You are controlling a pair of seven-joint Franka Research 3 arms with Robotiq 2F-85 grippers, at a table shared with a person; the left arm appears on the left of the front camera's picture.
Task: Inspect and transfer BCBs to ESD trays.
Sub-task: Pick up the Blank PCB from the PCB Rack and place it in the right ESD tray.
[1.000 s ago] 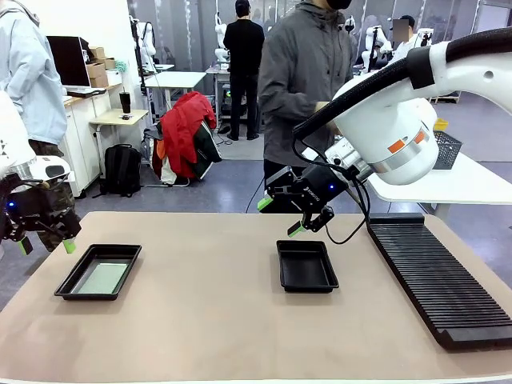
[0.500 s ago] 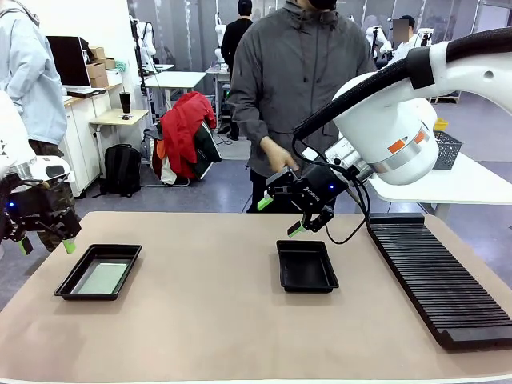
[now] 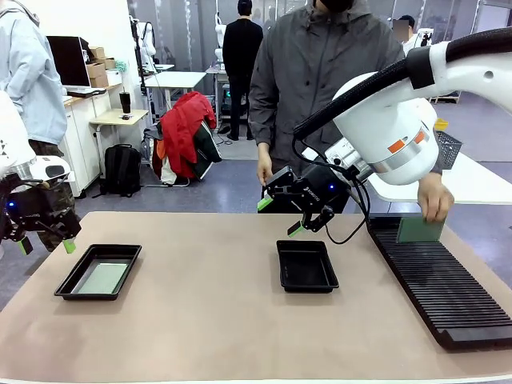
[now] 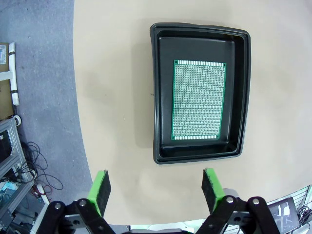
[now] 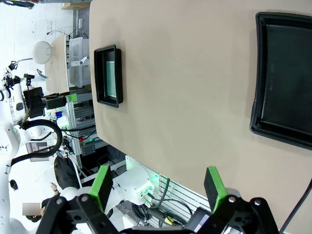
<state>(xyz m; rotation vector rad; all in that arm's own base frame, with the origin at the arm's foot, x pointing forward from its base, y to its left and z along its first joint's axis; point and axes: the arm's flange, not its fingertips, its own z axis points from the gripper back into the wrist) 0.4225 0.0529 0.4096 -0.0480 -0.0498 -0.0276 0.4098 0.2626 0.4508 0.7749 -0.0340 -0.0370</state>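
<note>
One ESD tray (image 3: pixel 68 282) lies at the table's left with a green BCB (image 3: pixel 102 278) flat inside it. From above, the left wrist view shows that tray (image 4: pixel 155 97) and its board (image 4: pixel 199 100). My left gripper (image 3: pixel 46 246) hangs open off the table's left edge, its jaws (image 4: pixel 156 187) holding nothing. A second ESD tray (image 3: pixel 307 266) sits at mid-table with nothing in it. My right gripper (image 3: pixel 280 216) hovers open behind it, holding nothing. The right wrist view has this tray (image 5: pixel 257 83) at right and the far tray (image 5: pixel 99 73) at left. The person's hand holds another BCB (image 3: pixel 420 230) over the rack.
A long black ribbed rack (image 3: pixel 436 280) runs along the table's right side. The person stands at the far edge, one arm reaching to the rack. A grey wire-mesh basket (image 3: pixel 448 148) sits on a white side table behind. Bare tabletop lies between the trays.
The person has stepped right and brought a hand down to the rack's far end, now holding a green board there. Both arms and both trays are as before.
</note>
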